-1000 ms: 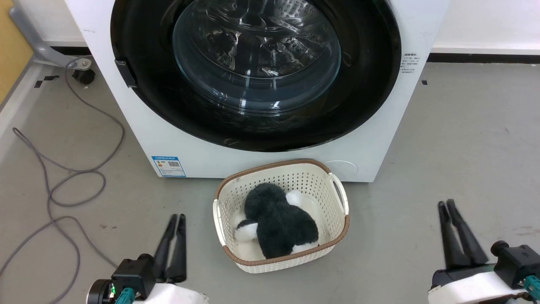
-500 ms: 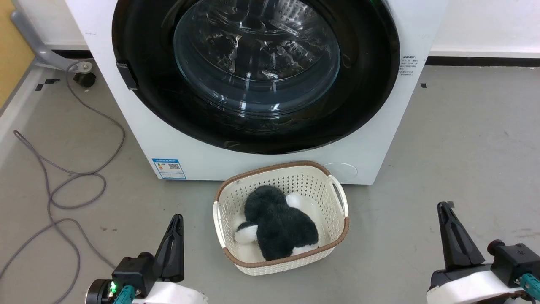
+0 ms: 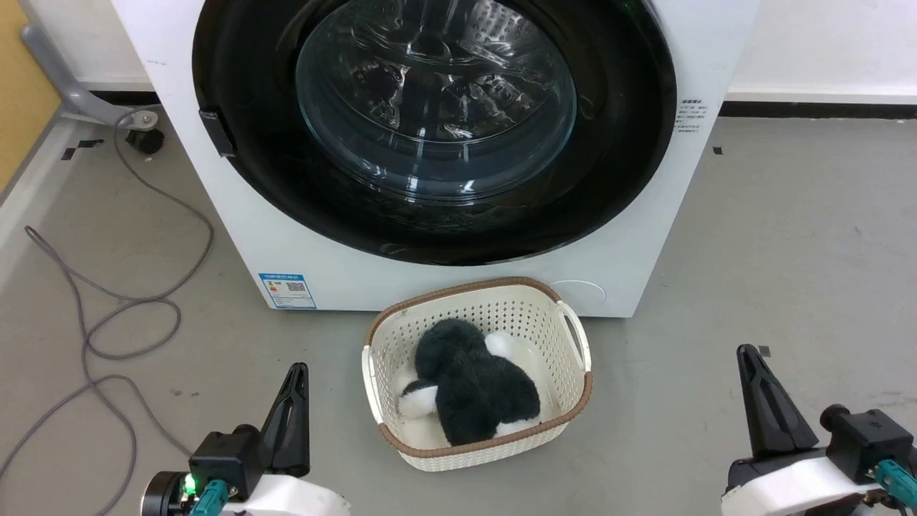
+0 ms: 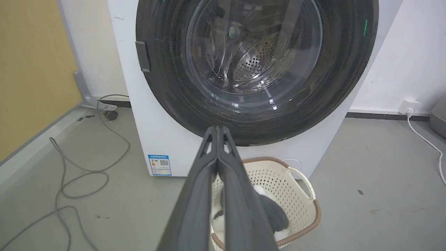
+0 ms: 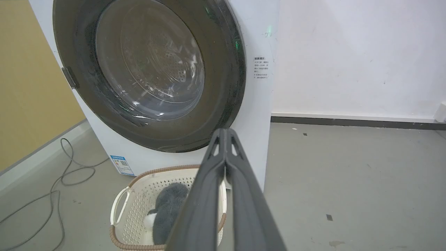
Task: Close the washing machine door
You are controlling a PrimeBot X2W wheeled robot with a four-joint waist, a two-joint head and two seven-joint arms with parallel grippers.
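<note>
Left end effector [image 3: 296,373], well above the floor [image 3: 788,215], is drawn together and holds nothing; right end effector [image 3: 746,355] is in the same condition. Both are well apart from the washing machine door [image 3: 437,122], which sits flush against the front of the washing machine [image 3: 236,229]. A cream perforated basket [image 3: 476,288] holding a black-and-white plush toy [image 3: 473,390] stands between them, just before the machine.
</note>
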